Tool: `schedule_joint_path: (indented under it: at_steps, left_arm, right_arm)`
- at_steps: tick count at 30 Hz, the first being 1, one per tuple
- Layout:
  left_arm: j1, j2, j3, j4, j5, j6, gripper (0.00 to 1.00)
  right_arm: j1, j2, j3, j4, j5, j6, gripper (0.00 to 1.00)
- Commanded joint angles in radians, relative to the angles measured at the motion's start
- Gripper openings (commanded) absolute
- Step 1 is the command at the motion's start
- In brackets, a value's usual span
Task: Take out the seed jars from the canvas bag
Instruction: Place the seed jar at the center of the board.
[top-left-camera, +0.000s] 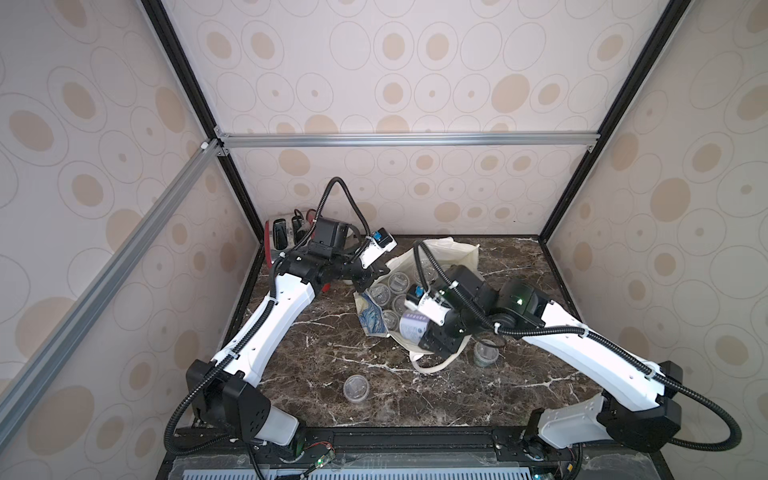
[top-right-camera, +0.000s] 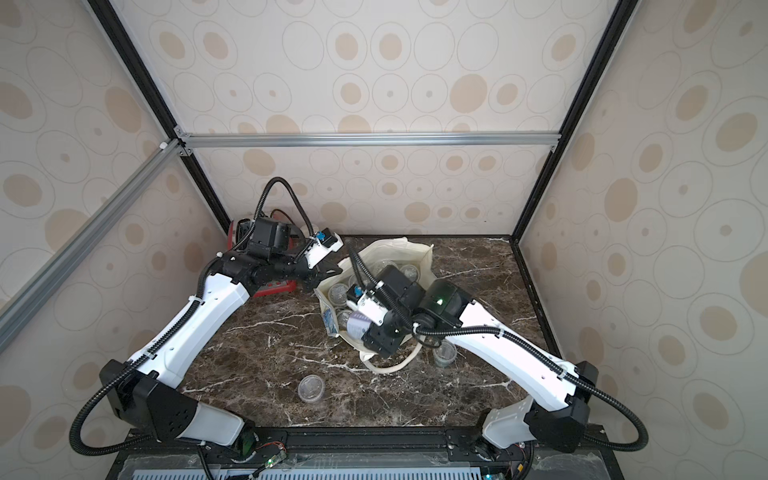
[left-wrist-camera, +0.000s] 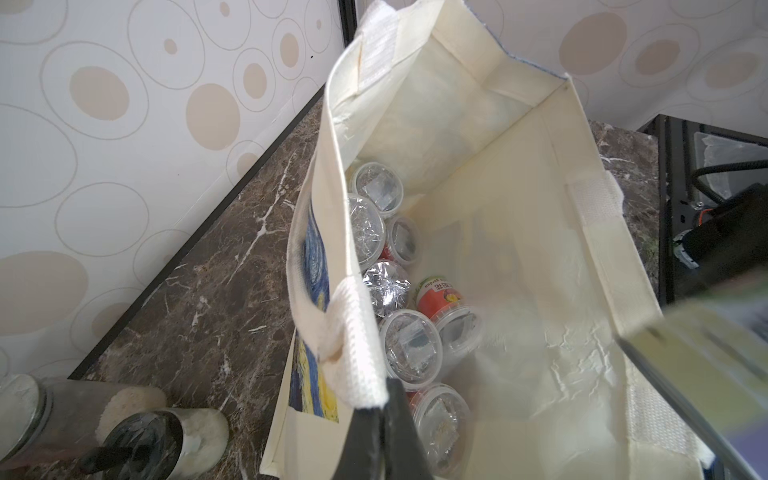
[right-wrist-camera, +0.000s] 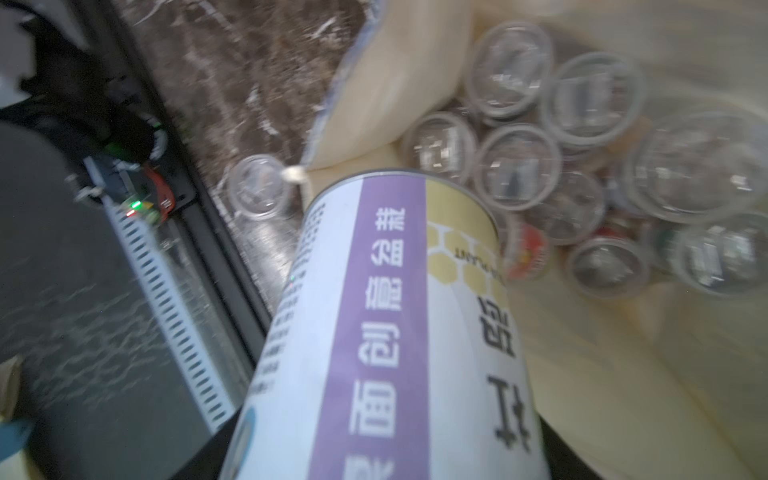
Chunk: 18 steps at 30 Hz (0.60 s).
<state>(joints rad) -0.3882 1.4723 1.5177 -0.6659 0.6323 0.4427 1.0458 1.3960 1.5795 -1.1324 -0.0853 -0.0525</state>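
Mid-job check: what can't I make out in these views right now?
Right tool fingertips: hidden behind the labelled can in the right wrist view; covered by the arm in both top views.
Seed jars remaining in the canvas bag: count unclear; bag handle and wall block the left wrist view.
Jar labels: blurred in the right wrist view.

The bag (top-left-camera: 453, 253) stands open mid-tabletop (top-left-camera: 316, 345), but the right gripper (top-left-camera: 422, 334) and the can (right-wrist-camera: 386, 316) in its jaws hang over most of its mouth. Inside, jars (left-wrist-camera: 409, 345) crowd the printed wall; the floor along the opposite wall lies bare. The left gripper (top-left-camera: 362, 287) pinches its left rim. The front tabletop is free but for one jar (top-left-camera: 356, 388); another jar (top-left-camera: 485, 353) sits just beside the bag on the right. The back right is bare; a toaster (top-left-camera: 279, 235) fills the back left corner.
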Motion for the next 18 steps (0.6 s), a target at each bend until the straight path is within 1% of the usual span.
schedule_joint_path:
  at_steps: [1,4,7,11,13,18]
  left_arm:
    - [-0.003,0.017,0.051,0.003,-0.012,0.017,0.0]
    - [-0.003,0.037,0.068,-0.001,-0.022,0.005,0.0]
    - [-0.003,0.055,0.09,-0.009,-0.018,-0.003,0.0]
    - [-0.003,0.06,0.107,-0.013,-0.027,-0.001,0.0]
    - [-0.002,0.059,0.1,-0.01,-0.039,0.005,0.0]
    - [-0.001,0.075,0.11,-0.007,-0.033,-0.001,0.0]
  right_arm:
    - [0.129,0.019,-0.025,-0.074,-0.073,0.011,0.62]
    - [0.214,0.061,-0.032,-0.088,-0.104,0.042,0.62]
    - [0.257,0.106,-0.062,-0.114,-0.098,0.052,0.62]
    - [0.26,0.122,-0.159,-0.112,-0.055,0.068,0.6]
    - [0.258,0.11,-0.196,-0.111,0.003,0.098,0.6]
    - [0.241,0.1,-0.3,-0.105,0.097,0.14,0.61]
